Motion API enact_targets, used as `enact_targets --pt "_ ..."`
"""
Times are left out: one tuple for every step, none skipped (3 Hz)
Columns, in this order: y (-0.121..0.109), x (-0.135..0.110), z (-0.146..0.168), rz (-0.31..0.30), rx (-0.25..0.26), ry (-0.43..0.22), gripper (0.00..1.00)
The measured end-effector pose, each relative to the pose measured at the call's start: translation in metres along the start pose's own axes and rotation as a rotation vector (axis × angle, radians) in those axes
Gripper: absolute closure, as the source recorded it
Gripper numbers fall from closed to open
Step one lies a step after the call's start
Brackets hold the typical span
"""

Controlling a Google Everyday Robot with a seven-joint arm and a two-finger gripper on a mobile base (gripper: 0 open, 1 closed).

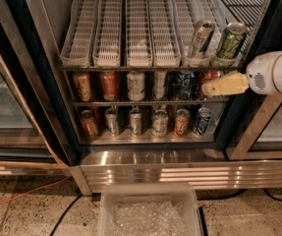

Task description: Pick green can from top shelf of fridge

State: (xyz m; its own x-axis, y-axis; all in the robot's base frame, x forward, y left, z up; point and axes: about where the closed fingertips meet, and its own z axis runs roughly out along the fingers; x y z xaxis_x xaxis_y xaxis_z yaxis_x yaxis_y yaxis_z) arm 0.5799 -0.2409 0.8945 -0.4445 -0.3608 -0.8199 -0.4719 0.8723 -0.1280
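the gripper (209, 88), a tan-yellow piece on the end of a white arm (273, 73), hangs in front of the right side of the fridge (41, 77), level with the middle row of cans (135, 85). the arm comes in from 3 o'clock and the gripper points toward 9 o'clock. whether it is open or closed cannot be told from this angle, and it holds nothing that can be seen.

just off its tip, at about 10 o'clock, stands a red can (207, 77), the right-most of the middle row. at 1 o'clock from the gripper, a little above it and apart from it, the green can (230, 42) leans back in the right-most lane of the top shelf (130, 33), at the front edge. just beside it at 9 o'clock a silver-grey can (200, 38) leans the same way in the next lane. the other white slotted lanes, farther toward 9 o'clock, run back into the fridge.

at 7 o'clock from the gripper is the bottom row of cans (145, 123). below that is the steel base (155, 170). at 6 to 7 o'clock, on the speckled floor (27, 220), sits a clear bin (112, 200). an orange cable (17, 198) lies at far 8 o'clock.
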Motion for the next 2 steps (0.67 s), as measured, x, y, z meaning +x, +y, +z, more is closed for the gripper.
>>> enact_targets --pt "0.0000 0.0000 0.0000 0.000 0.000 0.000 0.08" --pt "0.0000 0.0000 0.0000 0.000 0.000 0.000 0.08"
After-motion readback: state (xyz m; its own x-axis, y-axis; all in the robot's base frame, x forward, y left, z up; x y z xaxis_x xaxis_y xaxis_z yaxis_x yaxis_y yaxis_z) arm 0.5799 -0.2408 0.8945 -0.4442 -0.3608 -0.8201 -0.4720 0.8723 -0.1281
